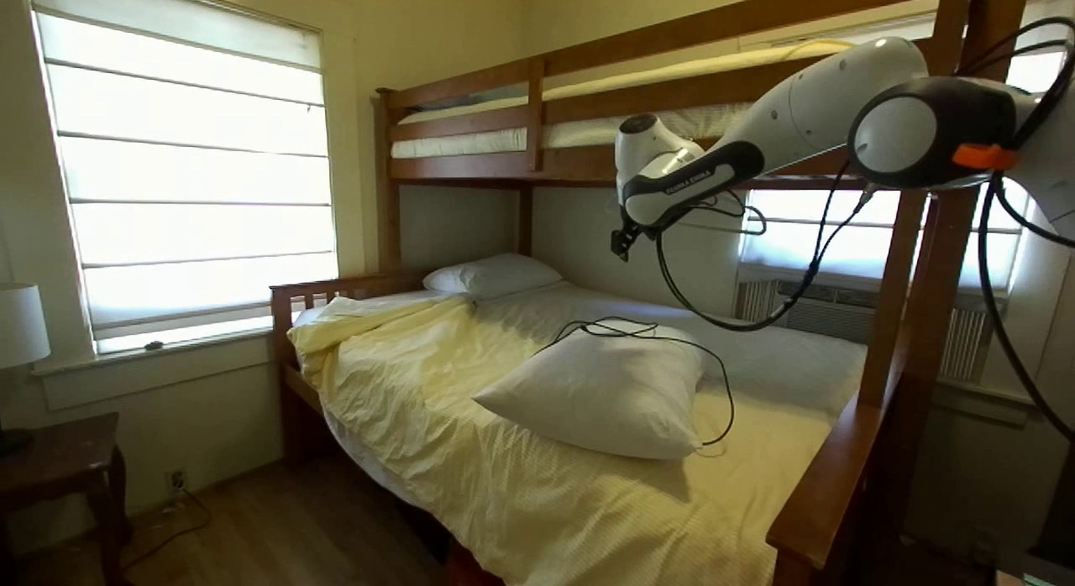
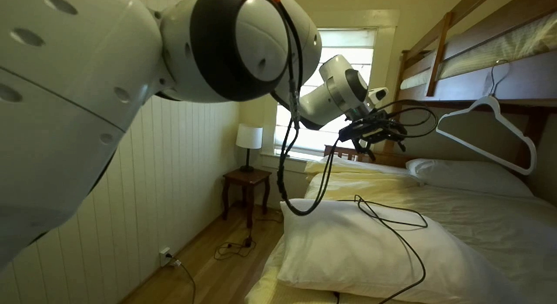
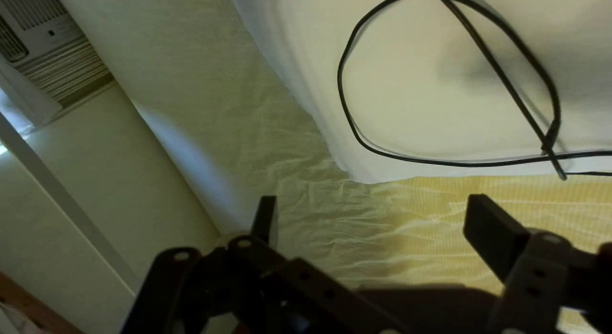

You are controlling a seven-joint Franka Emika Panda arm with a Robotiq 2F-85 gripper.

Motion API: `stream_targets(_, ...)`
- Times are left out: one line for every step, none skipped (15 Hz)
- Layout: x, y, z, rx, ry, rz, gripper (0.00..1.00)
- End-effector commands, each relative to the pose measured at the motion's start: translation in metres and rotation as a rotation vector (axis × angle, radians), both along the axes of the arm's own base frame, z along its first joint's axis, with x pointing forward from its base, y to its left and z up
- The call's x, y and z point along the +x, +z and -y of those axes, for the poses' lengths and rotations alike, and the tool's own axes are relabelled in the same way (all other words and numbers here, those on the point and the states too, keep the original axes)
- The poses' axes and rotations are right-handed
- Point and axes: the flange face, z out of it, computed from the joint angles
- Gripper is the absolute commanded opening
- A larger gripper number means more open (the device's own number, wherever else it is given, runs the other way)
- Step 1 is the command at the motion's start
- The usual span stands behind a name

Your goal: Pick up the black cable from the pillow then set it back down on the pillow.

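See the black cable (image 3: pixel 471 164) lying loose on top of the pillow (image 1: pixel 588 393), looped and crossed over itself close to one edge, with a length trailing down beside the pillow toward the yellow cover (image 1: pixel 504 477). Find the gripper (image 3: pixel 371 218) raised well above, apart from both, fingers (image 3: pixel 495 233) spread wide with nothing between; in the wrist view, pointing at the sheet (image 3: pixel 325 214) and yellow cover just beyond the pillow's edge rather than at the loop.

Make out no grasp and no lift at this moment. Unable to say from these views alone whether to read a very start, with pick-up and set-down both left, or a very end, with the cable already returned. At a start, would expect a shift toward the loop, a descent, a careful pinch on one strand, a lift clear, then a gentle release onto the same pillow. At an end, would expect no more than a retreat.

Spot no container, so have no contents to list. Note only supports: pillow under cable, bed worktop (image 1: pixel 773 359) under pillow. Count as nearest to an enclosure the upper bunk (image 1: pixel 458 165), railed around a pale mattress (image 1: pixel 470 142).
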Motion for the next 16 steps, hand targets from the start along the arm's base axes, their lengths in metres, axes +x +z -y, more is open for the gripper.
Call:
stream_targets(0.003, -0.001, -0.001, -0.003, 0.006, -0.002, 1.00)
stream_targets(0.004, -0.002, -0.002, -0.005, 0.009, -0.002, 1.00)
stream_targets(0.002, -0.003, -0.002, -0.044, 0.019, -0.031, 1.00)
stream_targets(0.001, -0.015, -0.003, -0.084, 0.035, -0.082, 1.00)
stream_targets(0.000, -0.029, -0.007, -0.083, 0.071, -0.123, 1.00)
stream_targets(-0.002, -0.042, -0.007, -0.091, 0.104, -0.169, 1.00)
stream_targets(-0.005, -0.057, -0.009, -0.087, 0.141, -0.208, 1.00)
stream_targets(-0.006, -0.069, -0.011, -0.082, 0.163, -0.236, 1.00)
stream_targets(-0.006, -0.082, -0.014, -0.083, 0.186, -0.256, 1.00)
stream_targets(-0.003, -0.094, -0.016, -0.085, 0.221, -0.255, 1.00)
stream_targets(0.000, -0.105, -0.019, -0.051, 0.256, -0.242, 1.00)
stream_targets(0.005, -0.114, -0.021, -0.031, 0.273, -0.229, 1.00)
stream_targets(0.008, -0.121, -0.023, -0.012, 0.295, -0.211, 1.00)
stream_targets(0.012, -0.123, -0.023, 0.007, 0.314, -0.181, 1.00)
stream_targets(0.018, -0.127, -0.022, 0.027, 0.313, -0.174, 1.00)
stream_targets(0.019, -0.128, -0.022, 0.028, 0.295, -0.203, 1.00)
